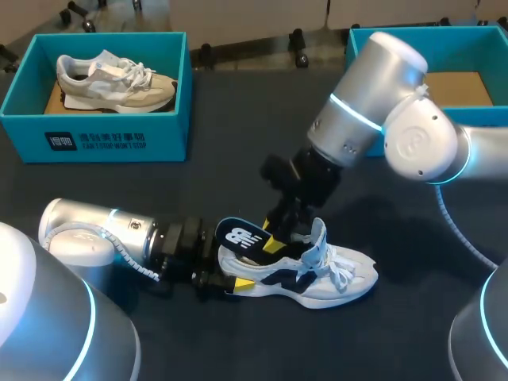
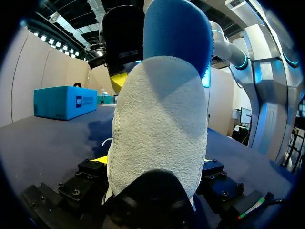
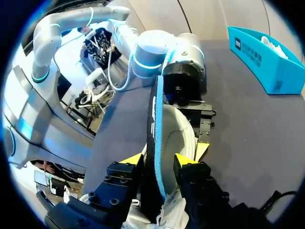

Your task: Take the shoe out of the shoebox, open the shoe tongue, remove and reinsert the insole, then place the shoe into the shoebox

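Right gripper (image 1: 272, 244) pinches the blue insole (image 1: 240, 236), half out of the shoe (image 1: 317, 278) at the table's (image 1: 238, 143) six o'clock. Left gripper (image 1: 236, 283) clamps the shoe from nine o'clock. A weak clamp could let the shoe lift with the insole.

Between the right gripper (image 3: 159, 160) jaws, the thin blue foam insole (image 3: 155, 119) has a matt black top and a smooth edge. Between the left gripper (image 2: 153, 161) jaws, the heel of the white-and-navy mesh sneaker (image 2: 159, 119) is rough, nubbly cloth. The dark table (image 1: 238, 143) looks matt.
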Available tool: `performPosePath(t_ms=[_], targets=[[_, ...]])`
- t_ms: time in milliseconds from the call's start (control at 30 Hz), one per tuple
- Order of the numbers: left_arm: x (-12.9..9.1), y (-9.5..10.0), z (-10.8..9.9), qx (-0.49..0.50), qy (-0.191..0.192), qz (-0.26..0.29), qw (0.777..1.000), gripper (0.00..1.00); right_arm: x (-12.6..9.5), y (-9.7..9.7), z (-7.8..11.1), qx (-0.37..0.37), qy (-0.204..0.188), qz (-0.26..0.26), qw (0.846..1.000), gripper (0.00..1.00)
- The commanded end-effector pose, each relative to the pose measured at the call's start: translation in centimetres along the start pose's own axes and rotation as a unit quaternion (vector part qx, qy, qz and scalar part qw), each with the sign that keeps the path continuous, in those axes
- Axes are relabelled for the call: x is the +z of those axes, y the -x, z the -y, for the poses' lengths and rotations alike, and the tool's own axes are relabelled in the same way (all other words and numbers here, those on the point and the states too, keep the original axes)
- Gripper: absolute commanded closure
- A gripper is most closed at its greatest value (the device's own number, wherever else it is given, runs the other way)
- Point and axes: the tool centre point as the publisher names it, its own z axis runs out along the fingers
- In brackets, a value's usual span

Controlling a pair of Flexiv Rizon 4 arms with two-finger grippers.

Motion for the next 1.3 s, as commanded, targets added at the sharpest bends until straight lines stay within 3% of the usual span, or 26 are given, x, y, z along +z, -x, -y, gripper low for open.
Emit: performPosePath(t_ms=[33, 467, 1000, 1067, 1300], targets=[[0.11, 0.3, -0.45, 0.0, 0.001, 0.001, 1.0, 1.0, 0.31, -0.09, -0.07, -0.001, 0.001, 0.002, 1.0, 0.61], [0.11, 0.3, -0.45, 0.0, 0.001, 0.001, 1.0, 1.0, 0.38, -0.55, -0.21, 0.002, 0.0, 0.006, 1.0, 0.64], [0.11, 0.3, -0.45, 0.0, 0.001, 0.001, 1.0, 1.0, 0.78, -0.59, -0.47, 0.0, 0.005, 0.015, 1.0, 0.86], [0.11, 0.3, -0.45, 0.0, 0.001, 0.001, 1.0, 1.0, 0.72, -0.48, -0.57, -0.003, 0.006, 0.016, 1.0, 1.0], [0.11, 0.3, -0.45, 0.0, 0.001, 0.001, 1.0, 1.0, 0.35, -0.19, -1.03, -0.01, 0.005, 0.022, 1.0, 1.0]])
